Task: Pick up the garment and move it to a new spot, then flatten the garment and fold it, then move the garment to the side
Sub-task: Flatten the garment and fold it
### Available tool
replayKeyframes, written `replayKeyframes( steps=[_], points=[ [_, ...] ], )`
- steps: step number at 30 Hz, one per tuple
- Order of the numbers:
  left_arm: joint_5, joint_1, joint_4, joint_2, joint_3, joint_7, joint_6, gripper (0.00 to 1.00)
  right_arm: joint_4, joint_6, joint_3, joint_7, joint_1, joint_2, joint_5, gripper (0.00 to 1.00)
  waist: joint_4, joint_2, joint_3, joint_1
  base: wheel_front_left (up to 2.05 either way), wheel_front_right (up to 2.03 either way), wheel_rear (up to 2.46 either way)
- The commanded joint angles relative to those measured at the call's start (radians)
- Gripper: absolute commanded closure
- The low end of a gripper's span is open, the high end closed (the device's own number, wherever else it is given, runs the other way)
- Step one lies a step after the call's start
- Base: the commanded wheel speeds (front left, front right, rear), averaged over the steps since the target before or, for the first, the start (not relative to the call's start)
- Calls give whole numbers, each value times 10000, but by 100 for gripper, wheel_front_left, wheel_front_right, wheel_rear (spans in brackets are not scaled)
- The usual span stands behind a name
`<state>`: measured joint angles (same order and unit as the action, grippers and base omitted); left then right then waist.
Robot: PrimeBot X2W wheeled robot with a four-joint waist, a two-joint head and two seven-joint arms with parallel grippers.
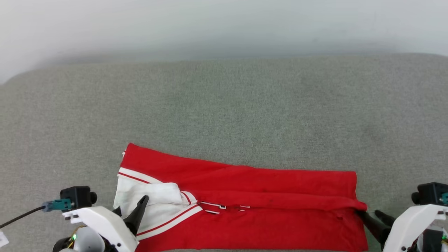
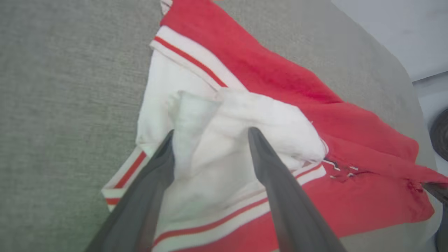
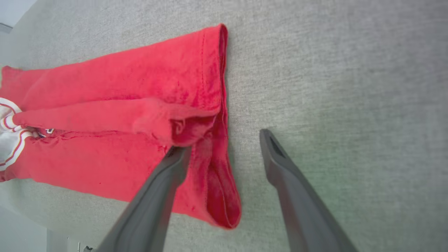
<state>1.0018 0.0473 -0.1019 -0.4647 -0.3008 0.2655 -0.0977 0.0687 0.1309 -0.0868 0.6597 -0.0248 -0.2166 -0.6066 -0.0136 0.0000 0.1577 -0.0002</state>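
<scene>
The garment [image 1: 262,196] lies folded lengthwise into a long red band near the front edge of the grey table, its white sleeve with striped trim at the left end. Black white-outlined lettering peeks out at the fold. My left gripper [image 1: 131,206] is open over the rumpled white sleeve [image 2: 245,115], one finger on each side of a raised fold [image 2: 211,134]. My right gripper [image 1: 371,214] is open at the garment's right hem [image 3: 217,87]. Its left fingertip [image 3: 180,154] touches a loose red fold, and its other finger [image 3: 269,147] is over bare table.
The grey fabric-covered table [image 1: 224,105] stretches wide beyond the garment, up to a pale wall at the back. In the left wrist view the table's edge and a dark round object [image 2: 441,133] show at the far right.
</scene>
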Motion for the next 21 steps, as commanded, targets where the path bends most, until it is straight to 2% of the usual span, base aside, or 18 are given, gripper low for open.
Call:
replayKeyframes(
  steps=[1,7,12,16,21],
  points=[
    [-233,132,94,-9,-66,-140,-41,0,-209,-4,-47,-58,-93,-60,40,0,9,0,-209,2,0,0,0],
    [-1226,400,715,285,-353,-1032,-478,0,-1190,-6,-471,296,-411,-125,116,0,-69,0,-772,2,0,0,0],
    [-2176,560,1118,530,-398,-2358,-741,0,-1465,-4,-1087,1024,-349,-188,192,0,-29,0,-1071,2,0,0,0],
    [-2939,597,1365,689,-470,-3461,-927,0,-1418,-4,-1548,1677,-292,-285,383,0,241,0,-1196,2,0,0,0],
    [-3784,528,1829,703,-738,-4287,-1067,0,-1328,-4,-1897,2240,-385,-87,477,0,713,0,-1161,2,0,0,0]
  ],
)
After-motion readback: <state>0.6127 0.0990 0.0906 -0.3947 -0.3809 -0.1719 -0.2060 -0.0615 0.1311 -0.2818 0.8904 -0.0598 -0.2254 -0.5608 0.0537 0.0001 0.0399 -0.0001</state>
